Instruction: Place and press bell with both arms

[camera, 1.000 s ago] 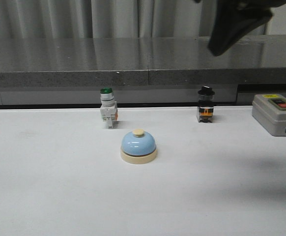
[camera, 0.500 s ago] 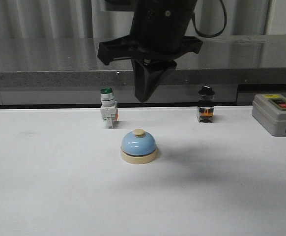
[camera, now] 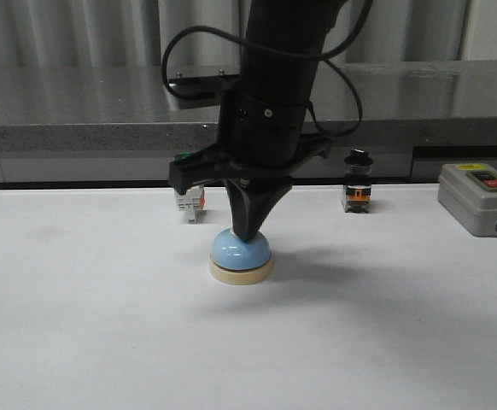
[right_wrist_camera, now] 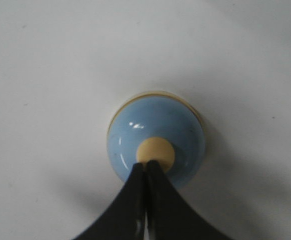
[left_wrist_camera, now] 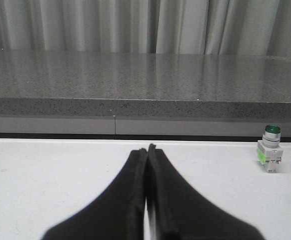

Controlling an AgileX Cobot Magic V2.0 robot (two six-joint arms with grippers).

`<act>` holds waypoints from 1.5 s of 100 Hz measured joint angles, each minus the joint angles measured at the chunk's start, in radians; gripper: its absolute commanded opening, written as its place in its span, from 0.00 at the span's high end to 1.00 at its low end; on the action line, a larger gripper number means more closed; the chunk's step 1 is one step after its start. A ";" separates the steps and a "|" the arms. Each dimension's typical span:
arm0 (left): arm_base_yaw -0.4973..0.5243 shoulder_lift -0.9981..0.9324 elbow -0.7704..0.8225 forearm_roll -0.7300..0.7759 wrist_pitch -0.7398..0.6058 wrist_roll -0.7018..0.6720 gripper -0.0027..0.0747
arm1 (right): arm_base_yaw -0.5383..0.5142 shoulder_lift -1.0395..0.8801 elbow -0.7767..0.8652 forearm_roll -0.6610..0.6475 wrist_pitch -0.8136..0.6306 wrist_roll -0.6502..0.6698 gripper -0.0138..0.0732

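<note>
While the fingers press together, front view: right gripper (camera: 247, 237), black and closed on nothing, tip on top of the small light-blue dome bell (camera: 241, 256) with cream base, centre of frame on the white table (camera: 78, 325).
Front view, behind: green-capped white pushbutton switch (camera: 189, 202) left of the arm, black-capped switch (camera: 357, 181) right of it, grey control box (camera: 481, 198) at right edge.
Left wrist view: left gripper (left_wrist_camera: 148, 148) clenched empty, bottom centre; green-capped switch (left_wrist_camera: 270, 154) at right.
Right wrist view: right gripper (right_wrist_camera: 145, 163) tips on the bell's cream button (right_wrist_camera: 156, 151); bell (right_wrist_camera: 155, 141) centre frame.

Front camera faces forward over the table (camera: 78, 342); right wrist looks straight down close, left wrist level.
</note>
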 measured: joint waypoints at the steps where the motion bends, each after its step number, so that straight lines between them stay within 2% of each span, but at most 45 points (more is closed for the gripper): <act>1: 0.000 0.000 0.000 0.000 0.000 0.000 0.99 | 0.000 0.000 0.000 -0.002 0.000 0.000 0.92; 40: 0.000 0.000 0.000 0.000 0.000 0.000 0.99 | -0.014 -0.046 -0.001 -0.011 0.012 0.000 0.92; 73: 0.000 0.000 0.000 0.000 0.000 0.000 0.99 | -0.159 -0.194 0.024 -0.011 0.070 0.000 0.92; 94: 0.000 0.000 0.000 0.000 0.000 0.000 0.99 | -0.294 -0.313 0.173 -0.012 0.054 0.013 0.92; 124: 0.000 0.000 0.000 0.000 0.000 0.000 0.99 | -0.503 -0.541 0.473 0.012 -0.043 0.020 0.92; 150: 0.000 0.000 0.000 0.000 0.000 0.000 0.99 | -0.604 -0.717 0.671 0.037 -0.089 0.024 0.92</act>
